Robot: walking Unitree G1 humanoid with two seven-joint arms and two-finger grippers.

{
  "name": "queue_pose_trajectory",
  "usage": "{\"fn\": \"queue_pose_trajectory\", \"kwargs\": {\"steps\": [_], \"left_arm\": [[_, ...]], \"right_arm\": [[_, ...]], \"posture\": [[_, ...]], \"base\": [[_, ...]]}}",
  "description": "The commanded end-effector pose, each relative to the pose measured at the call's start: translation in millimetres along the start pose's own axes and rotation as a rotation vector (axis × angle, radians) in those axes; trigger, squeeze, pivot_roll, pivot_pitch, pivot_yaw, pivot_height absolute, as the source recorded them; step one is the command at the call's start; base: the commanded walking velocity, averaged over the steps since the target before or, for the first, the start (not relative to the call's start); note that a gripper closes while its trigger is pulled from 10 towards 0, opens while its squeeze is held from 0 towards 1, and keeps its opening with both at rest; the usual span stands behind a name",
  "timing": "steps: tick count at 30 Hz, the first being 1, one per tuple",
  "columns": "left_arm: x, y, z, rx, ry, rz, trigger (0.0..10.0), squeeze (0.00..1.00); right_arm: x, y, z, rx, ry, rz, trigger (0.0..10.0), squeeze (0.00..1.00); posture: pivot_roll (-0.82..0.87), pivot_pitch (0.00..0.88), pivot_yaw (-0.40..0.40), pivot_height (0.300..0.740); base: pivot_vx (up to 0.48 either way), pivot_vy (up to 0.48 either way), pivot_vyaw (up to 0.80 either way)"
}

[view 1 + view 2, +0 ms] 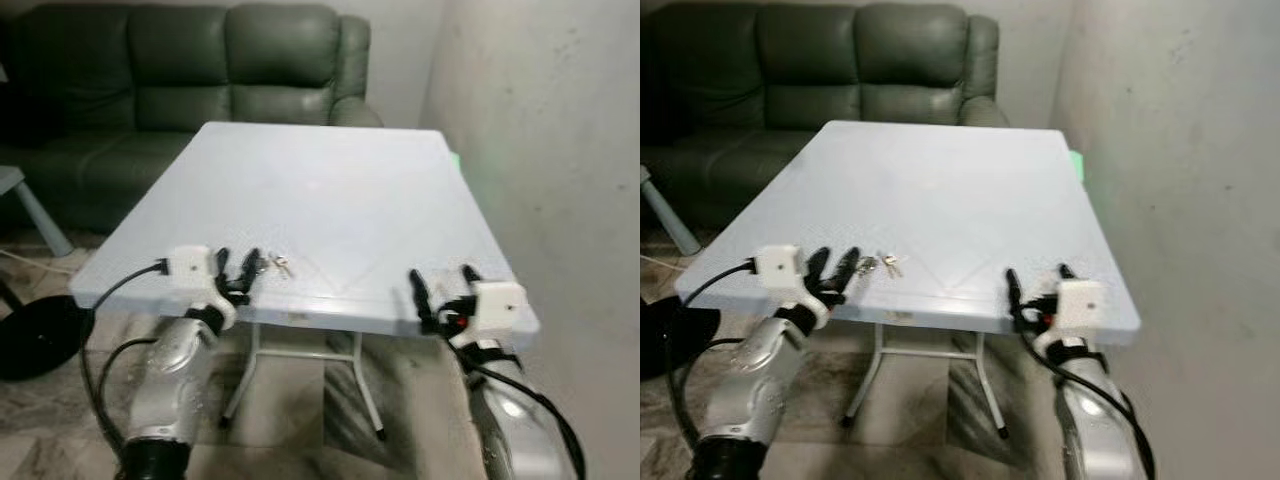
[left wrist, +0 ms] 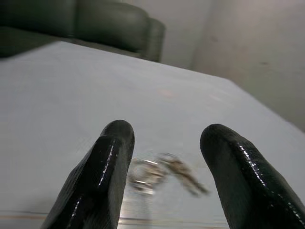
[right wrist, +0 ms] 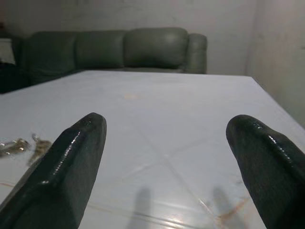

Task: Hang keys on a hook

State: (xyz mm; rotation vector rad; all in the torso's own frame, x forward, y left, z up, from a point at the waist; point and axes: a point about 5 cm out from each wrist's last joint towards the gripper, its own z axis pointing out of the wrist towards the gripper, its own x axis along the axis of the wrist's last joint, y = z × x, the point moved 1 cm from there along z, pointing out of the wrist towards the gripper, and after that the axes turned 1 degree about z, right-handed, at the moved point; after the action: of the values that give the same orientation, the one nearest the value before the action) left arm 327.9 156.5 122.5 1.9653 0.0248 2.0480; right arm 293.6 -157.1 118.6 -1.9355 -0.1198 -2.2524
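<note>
A small bunch of metal keys lies on the white table near its front edge, left of centre. My left gripper is open at the table's front edge, its tips just short of the keys. In the left wrist view the keys lie blurred between and beyond the two black fingers. My right gripper is open at the front right edge of the table with nothing between its fingers. In the right wrist view the keys lie far off to one side.
A dark green sofa stands behind the table. A pale wall runs close along the table's right side. A dark round object sits on the floor at the left, beside a small table leg.
</note>
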Motion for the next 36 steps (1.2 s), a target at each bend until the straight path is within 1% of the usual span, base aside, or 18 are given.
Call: {"fn": "queue_pose_trajectory", "kwargs": {"steps": [1,15,36], "left_arm": [[0.6,10.0,4.2,-0.03,0.002,-0.013,10.0,0.0],[0.6,9.5,4.0,-0.032,0.001,-0.017,10.0,0.0],[-0.2,9.5,3.2,-0.031,-0.004,-0.016,10.0,0.0]], "right_arm": [[3.2,7.8,-2.1,-0.021,0.007,-0.005,10.0,0.0],[3.5,4.4,-2.4,-0.013,0.008,0.004,10.0,0.0],[3.6,3.8,-3.6,-0.007,0.004,0.008,10.0,0.0]], "posture": [[0.14,0.0,0.011,0.736],[0.14,0.0,0.012,0.736],[0.14,0.0,0.01,0.736]], "base": [[0.0,0.285,0.0],[0.0,0.345,0.0],[0.0,0.386,0.0]]}}
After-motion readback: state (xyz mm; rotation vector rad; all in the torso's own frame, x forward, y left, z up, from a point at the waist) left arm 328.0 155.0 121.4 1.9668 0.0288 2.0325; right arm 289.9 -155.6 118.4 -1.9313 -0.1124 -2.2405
